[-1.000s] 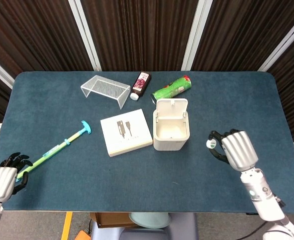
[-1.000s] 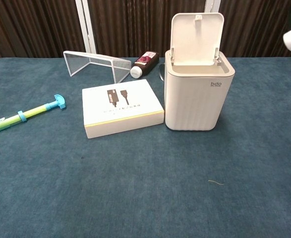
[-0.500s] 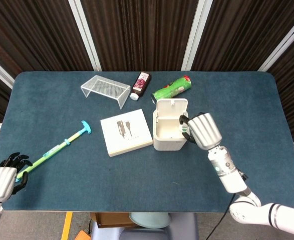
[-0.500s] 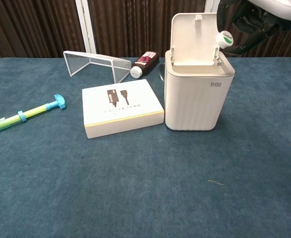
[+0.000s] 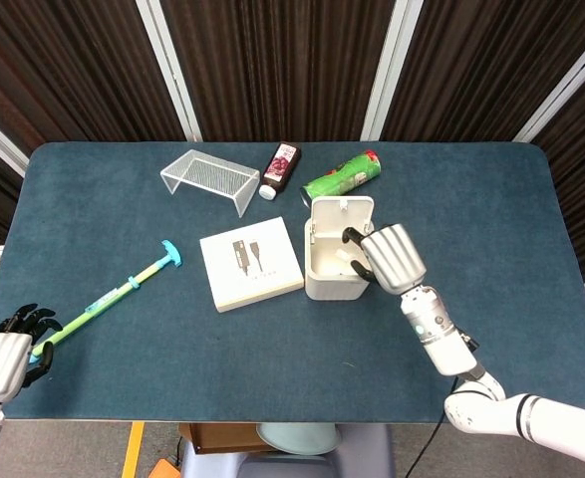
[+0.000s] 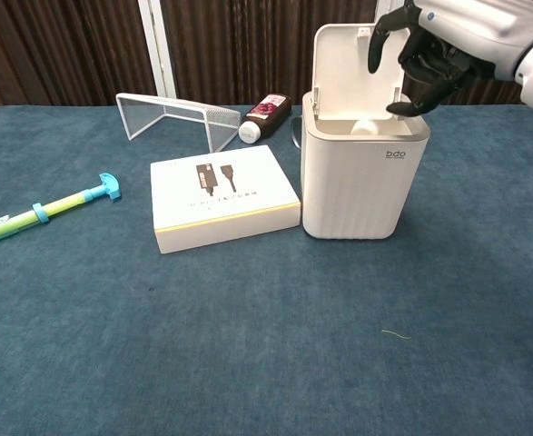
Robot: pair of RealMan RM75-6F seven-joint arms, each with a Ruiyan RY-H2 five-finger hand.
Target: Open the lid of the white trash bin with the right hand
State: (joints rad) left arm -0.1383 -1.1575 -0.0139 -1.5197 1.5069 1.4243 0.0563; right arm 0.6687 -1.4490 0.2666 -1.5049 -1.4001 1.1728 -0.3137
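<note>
White trash bin (image 6: 357, 177), lid (image 6: 359, 68) up, sits under right hand (image 6: 420, 54).

We're looking down on a table (image 5: 491, 199) covered in dark blue carpet-like cloth, and near its middle sits the white trash bin (image 5: 339, 261) with its lid (image 5: 343, 213) up, just beside a flat white box (image 5: 250, 263). Along the far side we've got a clear wire rack (image 5: 209, 178), a dark bottle (image 5: 280, 169) lying down and a green can (image 5: 342, 175) on its side. Over at the near left lies a green-and-blue stick (image 5: 113, 297).
</note>
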